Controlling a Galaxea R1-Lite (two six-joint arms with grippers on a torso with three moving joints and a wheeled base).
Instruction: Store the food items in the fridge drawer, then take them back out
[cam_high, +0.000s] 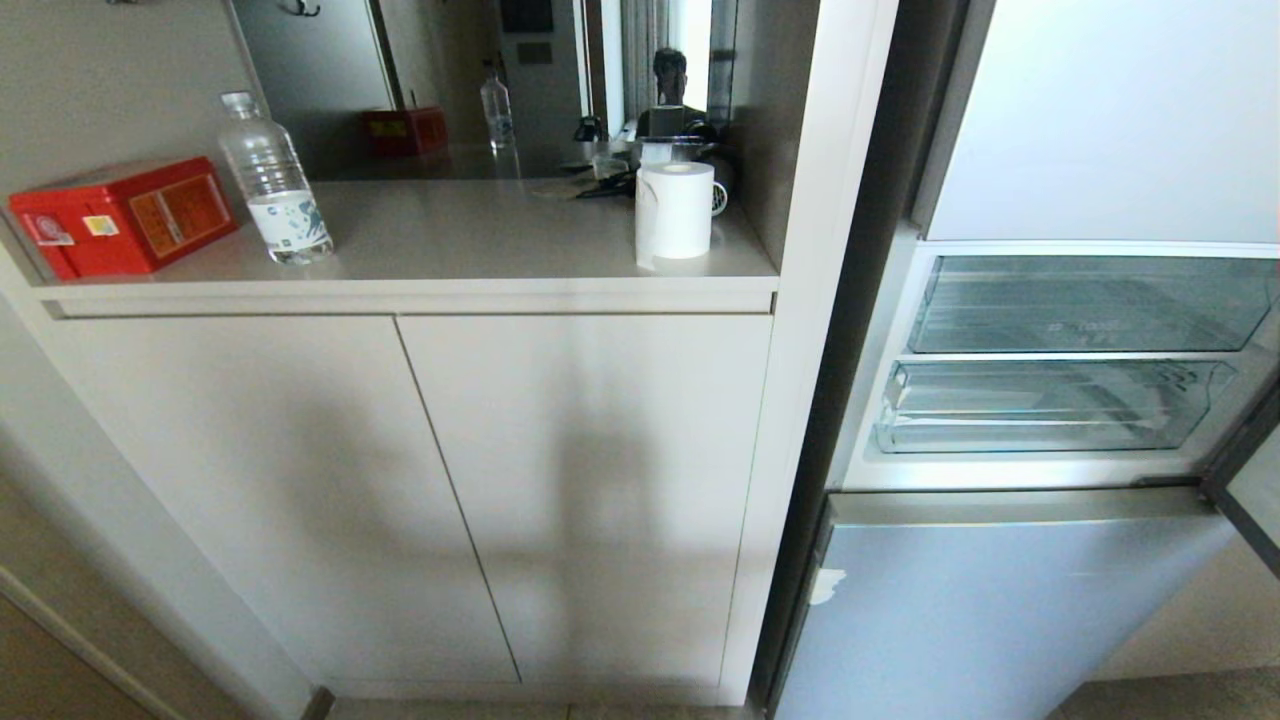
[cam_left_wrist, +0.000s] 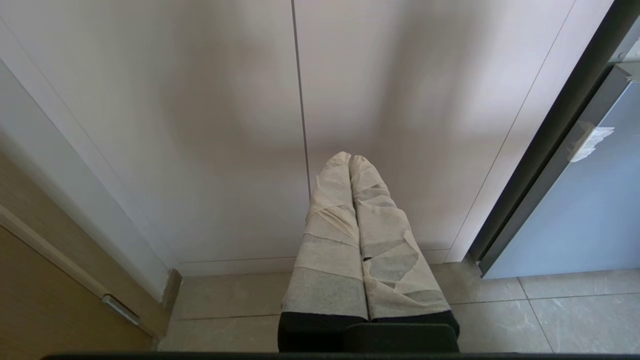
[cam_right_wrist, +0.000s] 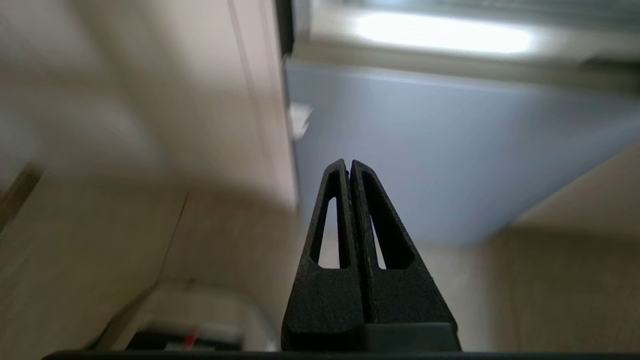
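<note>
- Food items are not seen in any view; no red or orange-red piece apart from the red box is found on the counter (cam_high: 480, 235) or in the fridge, so their place cannot be told.
- Fridge drawer (cam_high: 1050, 405), the shallower clear one, is seen at about four o'clock in the head view, pushed in beneath a taller clear drawer (cam_high: 1090, 305), with the fridge door swung open at the right edge.
- A wrong pick is judged possible: the two clear drawers sit touching one above the other, so the taller one could be pulled by mistake.
- A bump against the lower fridge door (cam_high: 1000, 600) is judged possible, since the right gripper (cam_right_wrist: 350, 167) is pointed at that blue-grey panel with its fingers pressed together and empty; the blur suggests motion.
- The left gripper (cam_left_wrist: 351, 160) is held low, aimed at the cabinet doors (cam_left_wrist: 225, 125) just above the floor, its tape-wrapped fingers closed on nothing.
- On the counter, a red box (cam_high: 125, 215) at ten o'clock, a water bottle (cam_high: 275, 185) and a paper roll (cam_high: 675, 212) are left standing.
</note>
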